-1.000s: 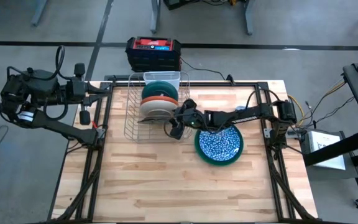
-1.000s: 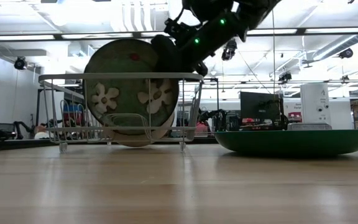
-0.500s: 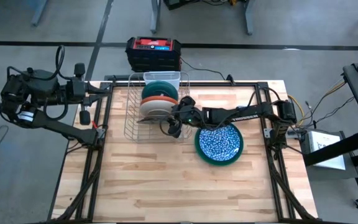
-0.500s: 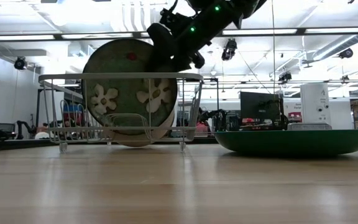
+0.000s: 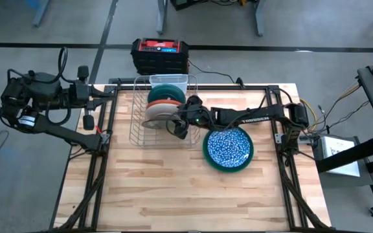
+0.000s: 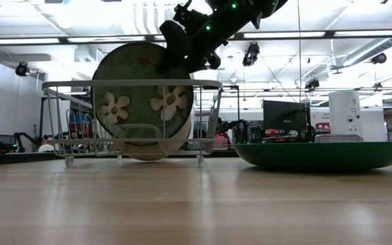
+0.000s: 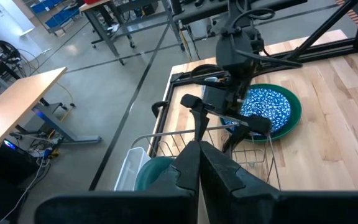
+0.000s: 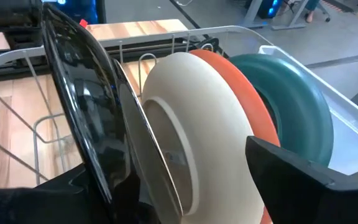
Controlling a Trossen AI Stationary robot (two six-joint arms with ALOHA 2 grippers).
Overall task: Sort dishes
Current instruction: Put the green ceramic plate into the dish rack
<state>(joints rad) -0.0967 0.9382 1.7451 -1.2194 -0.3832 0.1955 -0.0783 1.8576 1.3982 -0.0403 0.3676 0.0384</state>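
Upright on edge in the silver wire rack [image 5: 138, 123], upper centre of the high view, stand the dishes: a dark glossy plate [image 8: 82, 112] at the near end of the row, then a white bowl [image 8: 197, 118], an orange bowl [image 8: 244, 99] and a teal-green bowl [image 8: 294, 106]. Poised over the dark plate's top rim, the right gripper [image 5: 179, 123] has its fingers spread wide, one on either face, gripping nothing. A blue-and-white speckled plate on a larger green plate [image 5: 228, 149] lies just right of the rack. At far left, off the table, the left gripper [image 7: 199, 165] waits with fingers pressed together.
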